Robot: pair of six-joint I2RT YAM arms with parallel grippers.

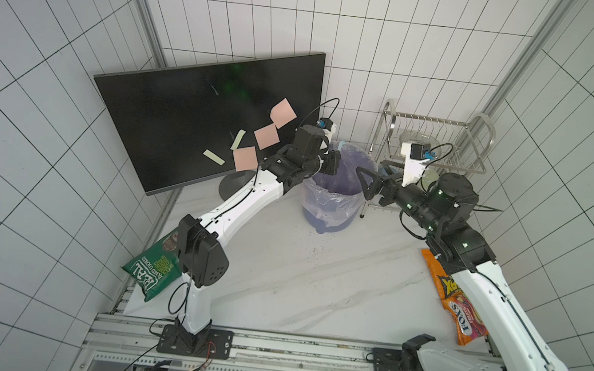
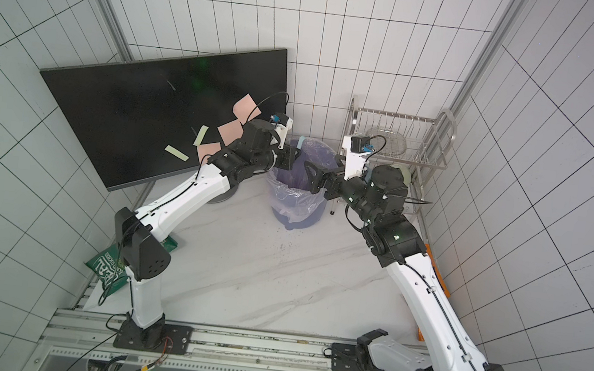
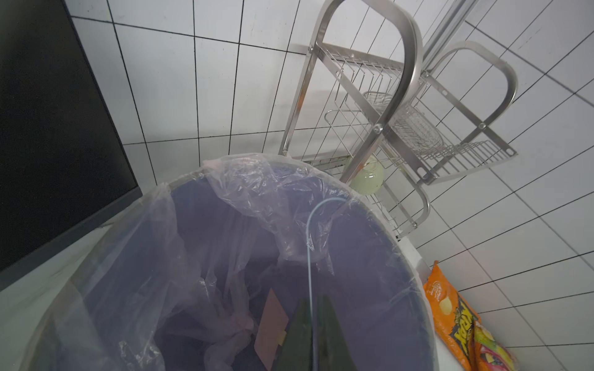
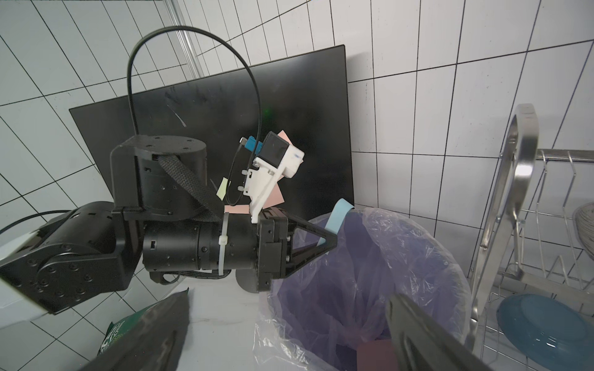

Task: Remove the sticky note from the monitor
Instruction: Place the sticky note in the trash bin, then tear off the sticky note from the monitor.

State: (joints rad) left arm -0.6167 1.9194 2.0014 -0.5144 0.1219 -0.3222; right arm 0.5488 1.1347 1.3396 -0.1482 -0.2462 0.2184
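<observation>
Counting five notes stuck low on the monitor (image 1: 182, 112), at the rear left of the surface (image 1: 297, 270): three pink sticky notes (image 1: 266, 136), two yellow-green strips (image 1: 238, 139). Reaching level over the lined bin (image 1: 326, 212) with the left end effector (image 4: 332, 241), clenched on a blue sticky note (image 4: 337, 215); one pink note (image 3: 273, 327) inside. Facing it at the opposite rim, the right end effector (image 4: 287, 295), released. White marble, tiled walls (image 1: 417, 55), one dish rack (image 1: 441, 142), three snack bags (image 1: 152, 269).
</observation>
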